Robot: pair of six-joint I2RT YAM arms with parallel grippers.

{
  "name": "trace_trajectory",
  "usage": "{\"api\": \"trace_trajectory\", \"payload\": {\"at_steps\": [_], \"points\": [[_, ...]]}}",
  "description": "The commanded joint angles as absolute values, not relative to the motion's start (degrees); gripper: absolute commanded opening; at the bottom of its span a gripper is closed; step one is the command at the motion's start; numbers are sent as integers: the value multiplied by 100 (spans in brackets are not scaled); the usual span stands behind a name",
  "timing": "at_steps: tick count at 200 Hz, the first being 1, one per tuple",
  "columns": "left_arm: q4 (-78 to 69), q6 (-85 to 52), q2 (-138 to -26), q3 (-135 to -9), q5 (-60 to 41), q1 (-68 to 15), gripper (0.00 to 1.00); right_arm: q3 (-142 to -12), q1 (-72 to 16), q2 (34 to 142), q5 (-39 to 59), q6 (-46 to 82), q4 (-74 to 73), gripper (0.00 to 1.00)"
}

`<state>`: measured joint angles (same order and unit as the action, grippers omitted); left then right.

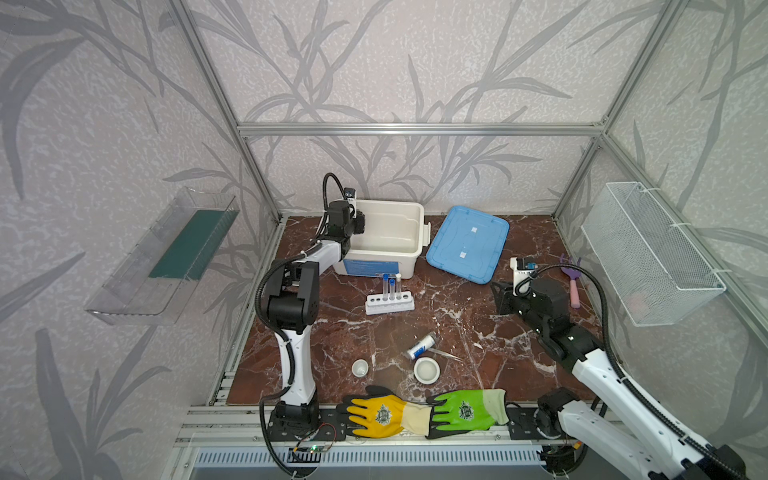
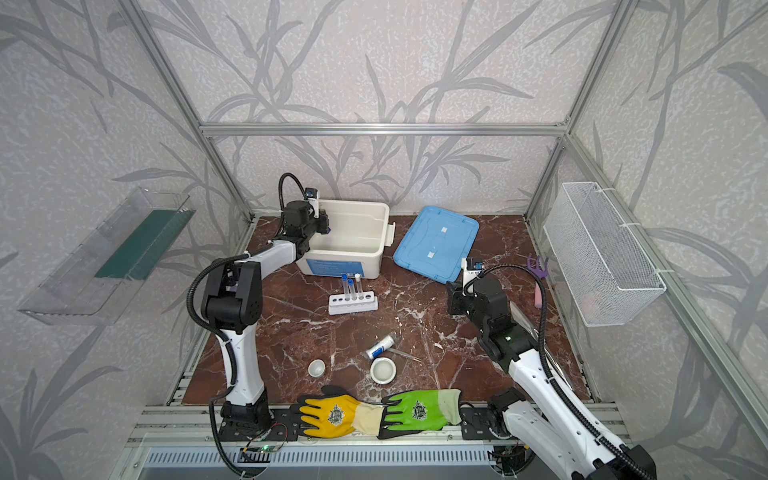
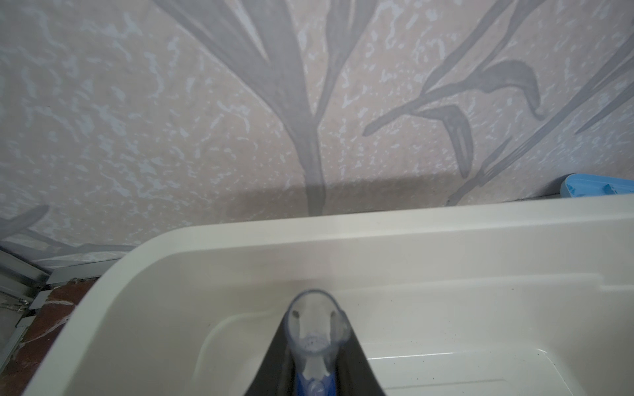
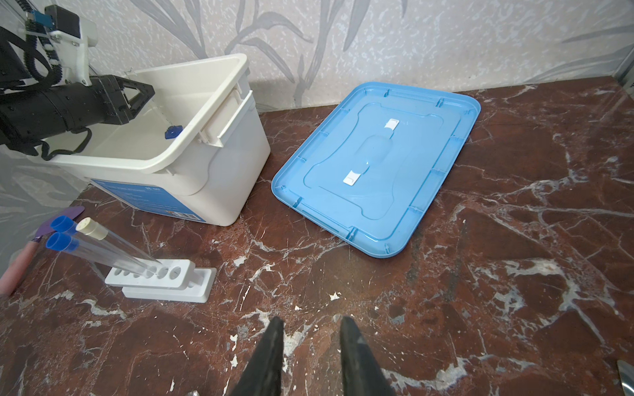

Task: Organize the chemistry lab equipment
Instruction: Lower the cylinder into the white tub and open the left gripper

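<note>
My left gripper [image 3: 315,346] is shut on a small blue-based clear vessel [image 3: 314,322] and holds it inside the white bin [image 1: 376,252] at the back. In the right wrist view its blue base [image 4: 172,132] shows below the bin's rim. My right gripper [image 4: 312,325] stands partly open and empty, well above the marble at mid right. Three capped test tubes [image 1: 392,286] stand in the white rack [image 1: 390,305]. Nearer the front lie a blue-labelled vial [image 1: 420,347], metal tweezers [image 1: 446,354], a small white dish [image 1: 360,368] and a larger one [image 1: 427,370].
A blue lid [image 1: 467,243] lies flat right of the bin. A yellow glove [image 1: 378,415] and a green glove [image 1: 465,411] lie on the front rail. A purple rake [image 1: 570,268] lies by the right wall under a wire basket [image 1: 652,253]. The trowel [image 4: 65,214] lies left of the rack.
</note>
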<state>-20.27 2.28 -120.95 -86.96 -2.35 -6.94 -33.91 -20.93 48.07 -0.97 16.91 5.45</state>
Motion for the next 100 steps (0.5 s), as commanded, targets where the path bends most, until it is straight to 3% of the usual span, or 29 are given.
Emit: {"api": "trace_trajectory", "payload": {"at_steps": [1,100], "points": [[-2250,130,-12243,-8940,24,-650,20,-3551,-2044,4834,-44,1661,466,30],[-2627,-75,-12591,-8729,254,-615,20,-3502,-1995,4843,0,1670,423,30]]}}
